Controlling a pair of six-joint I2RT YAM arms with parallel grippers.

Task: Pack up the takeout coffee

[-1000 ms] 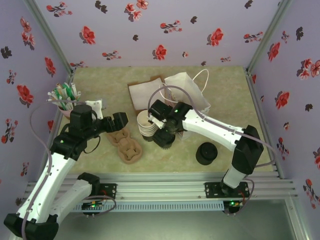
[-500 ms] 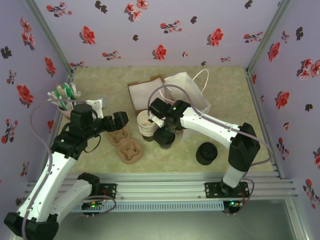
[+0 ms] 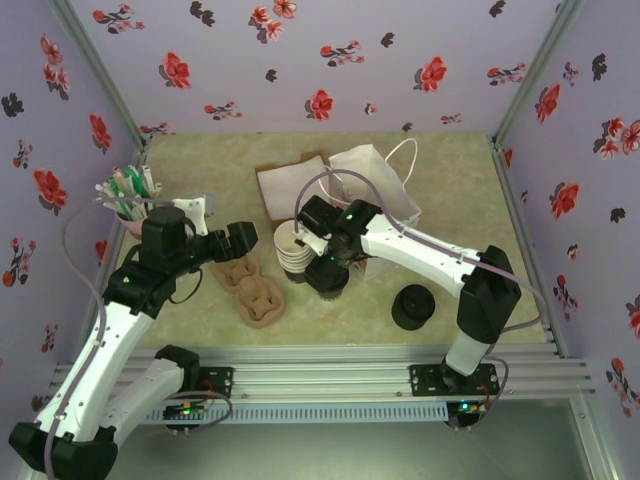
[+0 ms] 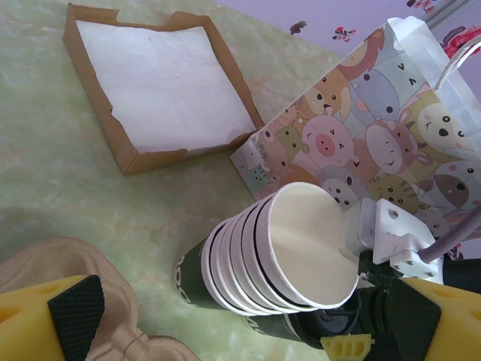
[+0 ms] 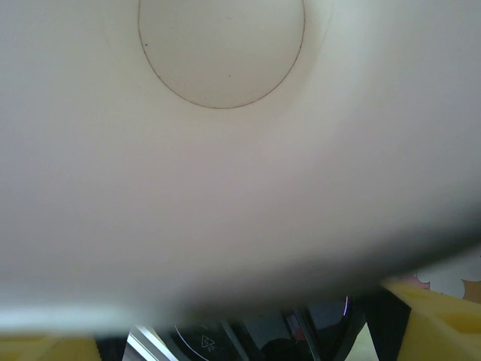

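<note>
Straddling the takeout coffee point(image 3: 330, 284) from above, the right fingers point(image 3: 326, 268) are standing wide on either side of its lid; whether they are clenching it I cannot tell. The left fingers point(image 3: 243, 237) are hanging released over the pulp carriers point(image 3: 257, 295). A stack of lidless cups point(image 3: 291, 250) is crowding the coffee's left side. The right wrist camera is looking into that stack's cream top cup, the black lid low between yellow tips. The left wrist view is revealing cartoon animals on the paper bag point(image 4: 376, 143) beside a napkin box point(image 4: 161, 83). The coffee is sitting in the middle of the bench point(image 3: 455, 210).
</note>
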